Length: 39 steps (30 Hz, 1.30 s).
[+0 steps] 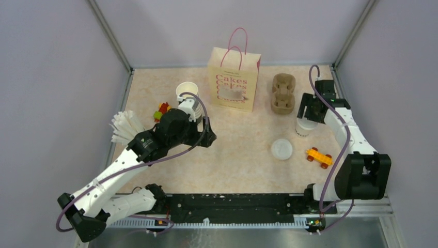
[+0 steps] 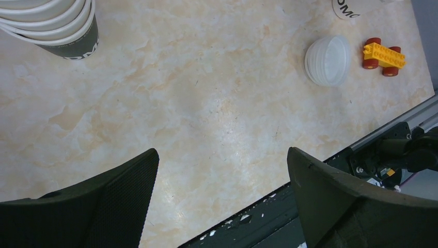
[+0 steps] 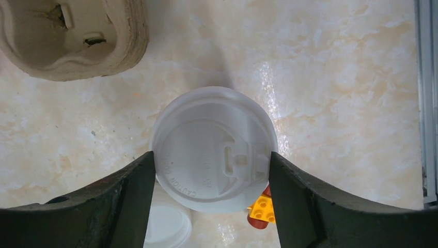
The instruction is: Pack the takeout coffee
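Observation:
The takeout coffee [image 3: 212,150], a white paper cup with a round white lid, stands at the right of the table [image 1: 304,127], just in front of the brown cardboard cup carrier [image 1: 283,93]. My right gripper [image 3: 210,156] reaches down over it, and both fingers press the rim of the lid, one on each side. A strip of the cup's black lettering [image 2: 347,8] shows at the top edge of the left wrist view. My left gripper [image 2: 222,151] hangs wide open over bare table at the left [image 1: 207,137], holding nothing.
A paper bag [image 1: 233,80] printed "Cakes" stands upright at the back. A tall stack of lidless cups [image 1: 188,98] is beside my left arm. Spare lids [image 1: 282,149] and a yellow toy car [image 1: 318,157] lie in front of the coffee. White sticks [image 1: 125,126] fan out at the left.

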### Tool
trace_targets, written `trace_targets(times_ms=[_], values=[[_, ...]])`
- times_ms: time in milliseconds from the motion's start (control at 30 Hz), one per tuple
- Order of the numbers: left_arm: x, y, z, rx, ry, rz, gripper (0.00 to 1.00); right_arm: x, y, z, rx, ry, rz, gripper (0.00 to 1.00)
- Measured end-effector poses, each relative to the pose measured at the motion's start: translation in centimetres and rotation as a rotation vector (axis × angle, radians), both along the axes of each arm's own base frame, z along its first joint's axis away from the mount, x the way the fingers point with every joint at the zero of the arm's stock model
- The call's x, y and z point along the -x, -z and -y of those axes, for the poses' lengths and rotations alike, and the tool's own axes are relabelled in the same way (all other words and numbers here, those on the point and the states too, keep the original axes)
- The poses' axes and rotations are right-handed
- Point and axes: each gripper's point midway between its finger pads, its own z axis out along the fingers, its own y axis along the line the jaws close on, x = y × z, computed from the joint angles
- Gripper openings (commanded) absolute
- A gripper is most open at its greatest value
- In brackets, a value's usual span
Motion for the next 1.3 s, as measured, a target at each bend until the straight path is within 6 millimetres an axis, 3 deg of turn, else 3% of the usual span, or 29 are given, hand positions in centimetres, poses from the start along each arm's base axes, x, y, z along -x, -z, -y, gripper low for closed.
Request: trace_targets(times_ms=[233,433,533,700,800,867,1000,1167,1300], values=[[0.0,0.1,-0.1,-0.007,-0.001,0.001,0.99,0.1,0.7,-0.1,-0.017,0.001,0.009,0.91],[-0.1,0.4,-0.1,-0.027,0.001,-0.010,0.99,0.8,0.3,-0.1,-0.016,0.000,-0.025,0.93],[-0.2,0.5,0.0,-0.039,0.001,-0.024,0.99,0.7,-2.1,-0.1,-0.016,0.005,-0.018,0.90],[-0.1,0.0,-0.1,-0.037,-0.004,-0.031,0.99,-2.1,-10.7,-1.3,-0.090,0.003,0.173,0.78],[0.0,-0.1,-0.4,-0.042,-0.014,-0.037,0.99,-3.7,-15.9,-3.5,-0.205,-0.018,0.320,0.73],[0.2,0.2,-0.6,-0.055,-0.020,-0.047,0.99,-4.3,-18.2,-4.9,-0.259,-0.030,0.383,0.70],[0.6,0.7,-1.0,-0.078,-0.017,-0.065,0.99,-6.7,-22.1,-10.4,-0.337,-0.106,0.469,0.63],[0.7,0.7,-1.0,-0.081,-0.007,-0.067,0.99,-11.0,-23.7,-16.5,-0.365,-0.126,0.511,0.60],[0.8,0.7,-0.9,-0.073,-0.004,-0.070,0.99,-14.5,-23.3,-19.3,-0.331,-0.101,0.525,0.60]])
